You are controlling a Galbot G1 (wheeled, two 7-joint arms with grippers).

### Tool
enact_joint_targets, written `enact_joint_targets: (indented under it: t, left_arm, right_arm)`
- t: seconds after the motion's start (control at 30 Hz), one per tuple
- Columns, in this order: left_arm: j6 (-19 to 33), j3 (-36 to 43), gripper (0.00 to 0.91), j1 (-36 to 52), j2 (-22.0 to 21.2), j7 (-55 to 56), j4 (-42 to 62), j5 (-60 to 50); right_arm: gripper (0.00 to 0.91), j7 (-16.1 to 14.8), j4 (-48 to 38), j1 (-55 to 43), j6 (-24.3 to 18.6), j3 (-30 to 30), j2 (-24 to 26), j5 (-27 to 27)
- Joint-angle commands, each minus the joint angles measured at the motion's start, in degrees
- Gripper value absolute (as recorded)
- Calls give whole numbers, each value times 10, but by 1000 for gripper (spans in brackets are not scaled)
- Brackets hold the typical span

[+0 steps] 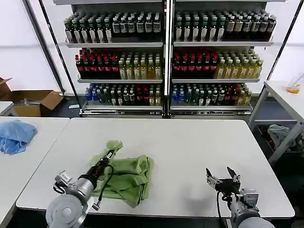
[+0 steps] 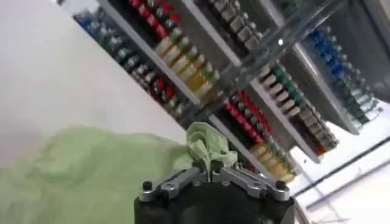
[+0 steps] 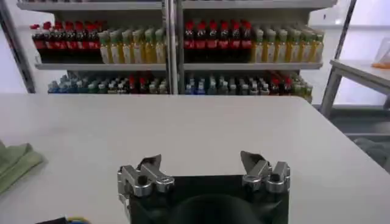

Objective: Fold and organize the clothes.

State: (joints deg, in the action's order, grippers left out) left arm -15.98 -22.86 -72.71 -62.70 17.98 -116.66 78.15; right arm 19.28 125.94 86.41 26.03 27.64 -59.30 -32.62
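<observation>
The light green polo shirt [image 1: 128, 175] lies crumpled on the white table [image 1: 190, 142], near its front left part. My left gripper [image 1: 110, 155] is shut on a bunched corner of the shirt and holds that fold lifted above the rest of the fabric. In the left wrist view the pinched green fabric [image 2: 209, 146] sticks up between the closed fingers of the left gripper [image 2: 210, 173], with more of the shirt [image 2: 79, 176] spread below. My right gripper [image 1: 222, 179] hovers open near the table's front right, well apart from the shirt. In the right wrist view the right gripper [image 3: 201, 164] has nothing between its fingers, and a shirt edge [image 3: 15, 161] shows far off.
A light blue garment [image 1: 15, 135] lies on a neighbouring table at the left. Shelves of bottles [image 1: 166, 57] stand behind the table. A cardboard box [image 1: 33, 102] sits on the floor at the back left, and another table [image 1: 285, 95] stands at the right.
</observation>
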Motion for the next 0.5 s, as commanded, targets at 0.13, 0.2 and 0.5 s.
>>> enact_joint_targets:
  t: [0.13,0.2,0.5]
  left_arm:
    - [-39,86,907,18,-14,-19,30,-20]
    - [-43,87,907,18,-14,-31,24,-22]
    - [-59,53,907,3,3,-62,-42,-3]
  right_arm:
    - [907,0,-8,-8,0,-2,-2,-1]
    - [907,0,-8,-8,0,-3,-2,-1]
    - [907,-1,-15,-8,-2,-6,-6,2]
